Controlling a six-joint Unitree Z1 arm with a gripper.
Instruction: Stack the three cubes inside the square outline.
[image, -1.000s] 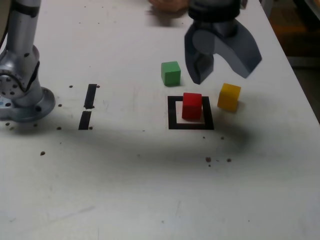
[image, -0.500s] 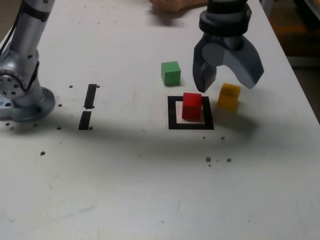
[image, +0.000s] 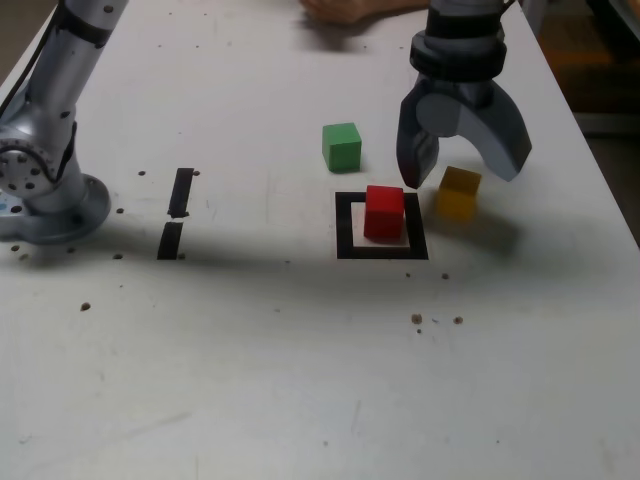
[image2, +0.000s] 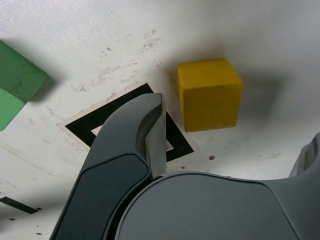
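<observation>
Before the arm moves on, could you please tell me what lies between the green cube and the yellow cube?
In the exterior view, the red cube stands lower, roughly midway sideways; the direct stretch shows white tabletop, partly hidden by a gripper finger.

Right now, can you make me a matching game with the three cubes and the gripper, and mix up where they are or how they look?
1. red cube
2. yellow cube
3. green cube
4. gripper

A. open, with nothing held
B. inside the square outline
C. outside the outline, on the exterior view's left of the gripper
D. outside the outline, on the exterior view's right of the red cube

Right pairs: 1-B, 2-D, 3-C, 4-A
</observation>
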